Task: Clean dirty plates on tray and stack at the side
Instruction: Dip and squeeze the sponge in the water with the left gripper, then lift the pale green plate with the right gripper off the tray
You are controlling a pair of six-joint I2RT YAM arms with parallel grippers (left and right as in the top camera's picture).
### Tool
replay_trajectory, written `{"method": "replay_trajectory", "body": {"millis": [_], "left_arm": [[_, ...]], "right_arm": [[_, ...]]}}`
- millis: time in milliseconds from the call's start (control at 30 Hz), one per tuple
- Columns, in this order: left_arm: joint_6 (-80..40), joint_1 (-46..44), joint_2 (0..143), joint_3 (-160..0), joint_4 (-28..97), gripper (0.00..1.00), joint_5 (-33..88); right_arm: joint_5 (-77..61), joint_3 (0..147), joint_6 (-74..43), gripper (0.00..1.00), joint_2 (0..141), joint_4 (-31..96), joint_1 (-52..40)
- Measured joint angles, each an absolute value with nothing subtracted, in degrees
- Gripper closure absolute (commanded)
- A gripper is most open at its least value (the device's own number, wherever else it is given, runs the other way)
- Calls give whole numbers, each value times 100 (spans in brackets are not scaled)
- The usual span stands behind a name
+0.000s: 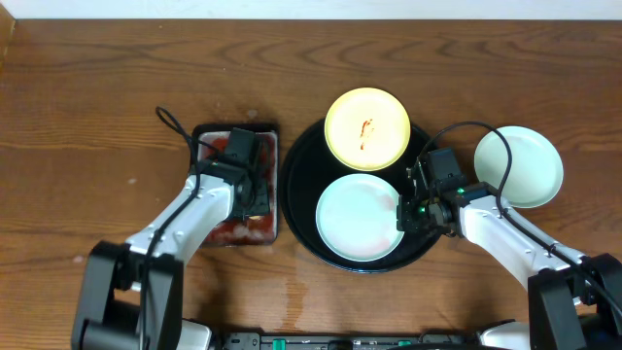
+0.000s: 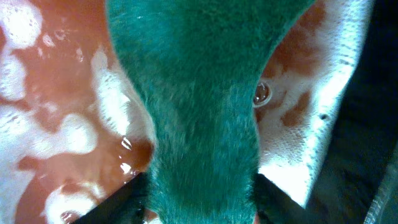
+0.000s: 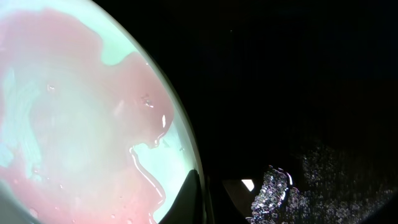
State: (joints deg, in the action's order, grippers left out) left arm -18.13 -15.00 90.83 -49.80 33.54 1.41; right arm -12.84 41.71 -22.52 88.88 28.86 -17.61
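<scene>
Wood table (image 1: 97, 107): my left gripper (image 1: 251, 194) clamps the green sponge (image 2: 199, 124) in red foam (image 2: 50, 93); right gripper (image 1: 408, 209) at the mint plate (image 1: 355, 219), grip unreadable.

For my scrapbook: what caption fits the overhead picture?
Left gripper over the soapy wash tray, right gripper at a mint plate on the black tray.

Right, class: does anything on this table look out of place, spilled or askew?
The pale yellow plate overhangs the black tray at its far rim instead of lying inside. The mint plate in the tray carries a pink watery film, and a faint damp-looking patch marks the table in front.
</scene>
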Motion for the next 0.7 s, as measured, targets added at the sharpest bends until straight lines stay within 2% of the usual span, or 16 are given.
{"method": "replay_trajectory", "body": {"millis": [700], "left_arm": [[-1817,-1500,8700,-4987,3743,33,137]], "right_arm": [[-1256,4171,-1964,99,8820,2696,-1761]]}}
